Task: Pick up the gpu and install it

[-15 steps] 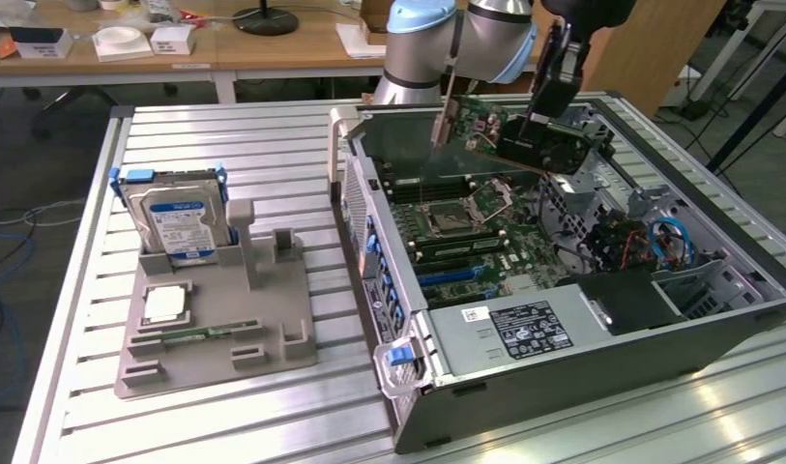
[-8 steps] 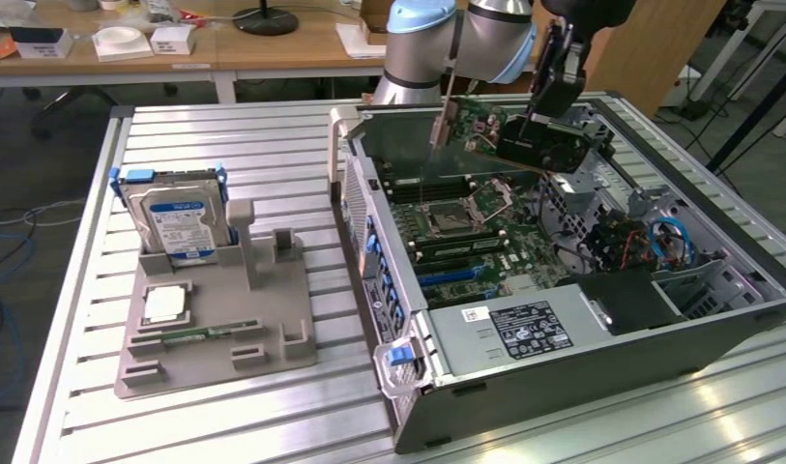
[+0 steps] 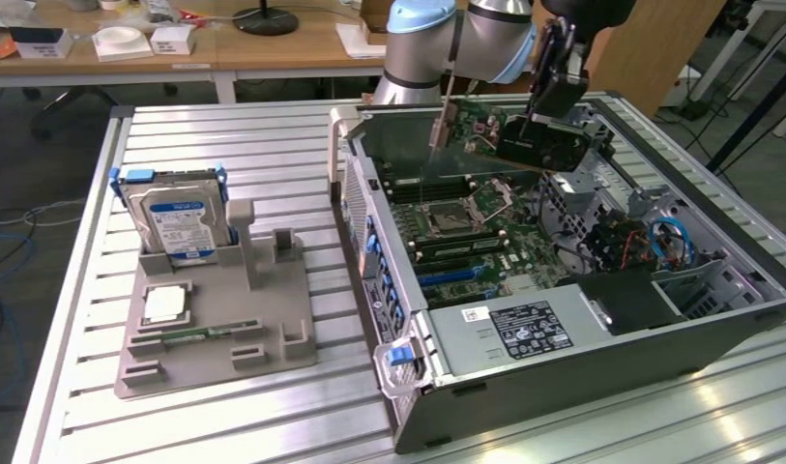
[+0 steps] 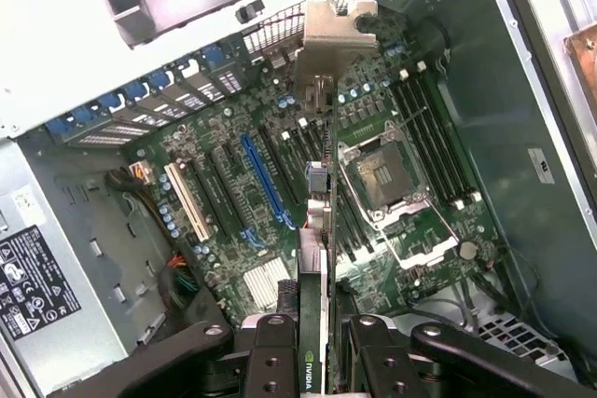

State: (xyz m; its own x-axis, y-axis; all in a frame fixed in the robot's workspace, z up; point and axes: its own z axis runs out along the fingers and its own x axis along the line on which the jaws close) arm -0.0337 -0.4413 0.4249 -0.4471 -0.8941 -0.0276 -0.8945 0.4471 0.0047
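Your claw [image 4: 317, 365] is closed on the gpu [image 4: 324, 221]. In the wrist view its two dark fingers [image 4: 270, 356] sit on either side of the card, with the card's edge pinched between them.

From that camera you see the gpu edge-on, as a thin strip running away from the claw. It ends in a pale metal bracket [image 4: 336, 34] with a bent tab at the far end. A small NVIDIA mark shows on the edge nearest the fingers.

In the exterior view the card hangs tilted. Its green circuit face is dotted with small parts, and the bracket strip points down at the end towards the exterior view's left.

The gpu is over the open computer case [image 3: 702, 329], which lies on its side on the slatted metal desk [image 3: 238, 145]. It is held up near the rear wall, above the motherboard [image 4: 224, 184]. It lines up roughly between the long blue slot [image 4: 266, 184] and the processor socket [image 4: 382, 174]. You cannot tell from either view whether its edge touches any slot.

Well apart, on the exterior view's left, a grey holder [image 3: 289, 319] carries the silver hard drive [image 3: 173, 222] with blue rails, standing upright. It also carries the small green memory stick [image 3: 206, 333], standing on its long edge.
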